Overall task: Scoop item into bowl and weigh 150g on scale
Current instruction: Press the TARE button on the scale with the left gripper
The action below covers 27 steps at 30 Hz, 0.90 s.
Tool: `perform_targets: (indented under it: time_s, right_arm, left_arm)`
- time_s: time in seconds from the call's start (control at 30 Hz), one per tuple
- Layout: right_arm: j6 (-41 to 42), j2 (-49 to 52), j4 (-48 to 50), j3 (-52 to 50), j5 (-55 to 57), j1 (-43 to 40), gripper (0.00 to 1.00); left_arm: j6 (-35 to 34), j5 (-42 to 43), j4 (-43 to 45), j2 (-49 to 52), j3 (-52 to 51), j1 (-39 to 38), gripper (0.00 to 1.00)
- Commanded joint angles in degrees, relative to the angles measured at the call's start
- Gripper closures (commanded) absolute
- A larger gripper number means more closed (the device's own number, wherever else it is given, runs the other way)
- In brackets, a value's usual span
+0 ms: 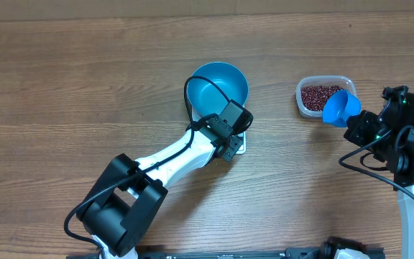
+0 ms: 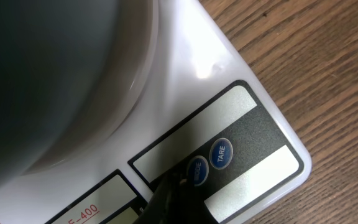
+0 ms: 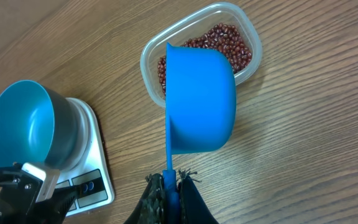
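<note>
The scale (image 2: pixel 188 78) is glossy white plastic, the scoop (image 3: pixel 201 99) smooth blue plastic, the table (image 1: pixel 63 86) grained wood.

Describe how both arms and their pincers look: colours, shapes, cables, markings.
Left arm: rounded white links between chunky black joint blocks, a black cable looping off the wrist. Right arm: mostly black, small green lights, loose black cables, a white lower link. Left pincer and right pincer look dark; no markings readable.
</note>
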Motion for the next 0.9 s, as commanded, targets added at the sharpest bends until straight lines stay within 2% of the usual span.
perform_targets:
  time_s: [0.0,0.87]
  right_arm:
    - [-0.24,-0.09,0.31,1.64,-0.09,-0.22,0.96]
    - [-0.24,-0.09,0.15,1.64,-0.09,-0.22,0.96]
  left_arm:
    - [1.07,0.66,0.20,1.05,-0.35,0.72,0.96]
    - [1.09,0.37,0.35,1.97,-0.35,0.74,0.96]
